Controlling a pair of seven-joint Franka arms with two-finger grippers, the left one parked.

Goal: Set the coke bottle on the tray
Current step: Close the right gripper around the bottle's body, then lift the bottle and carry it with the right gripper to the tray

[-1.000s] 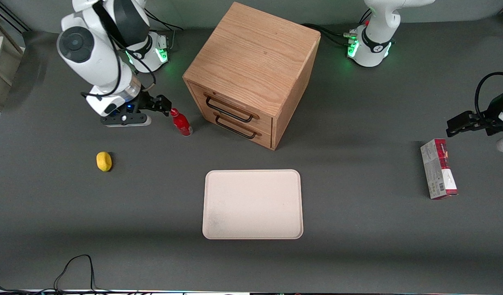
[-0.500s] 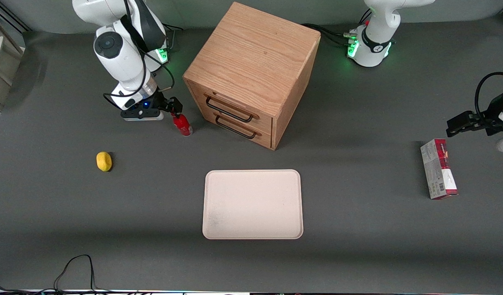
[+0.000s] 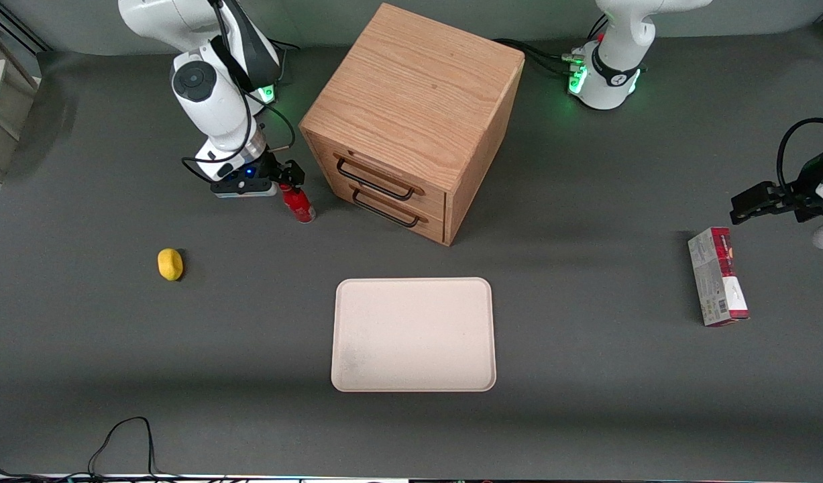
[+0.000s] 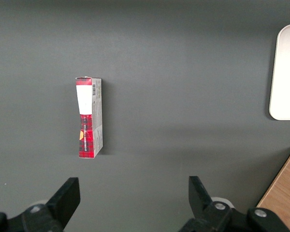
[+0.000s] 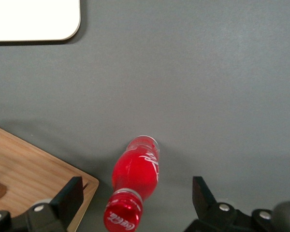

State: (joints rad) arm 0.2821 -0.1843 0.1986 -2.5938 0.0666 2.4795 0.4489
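Note:
The small red coke bottle [image 3: 300, 204] stands upright on the grey table beside the wooden cabinet, in front of its drawers' corner. In the right wrist view the bottle [image 5: 135, 179] shows from above, its red cap between my two fingers with gaps on both sides. My right gripper [image 3: 287, 178] hovers open just above the bottle's cap; in the wrist view the gripper [image 5: 135, 195] is not touching the bottle. The cream-beige tray [image 3: 413, 334] lies empty, nearer the front camera than the cabinet; its corner [image 5: 34, 21] shows in the right wrist view.
The wooden two-drawer cabinet [image 3: 411, 114] stands close beside the bottle; its edge [image 5: 34, 188] shows in the right wrist view. A yellow lemon [image 3: 170, 263] lies toward the working arm's end. A red-and-white carton [image 3: 718, 276] lies toward the parked arm's end.
My right gripper has moved toward the cabinet and come over the bottle's cap, which it now covers in the front view. The bottle has not moved.

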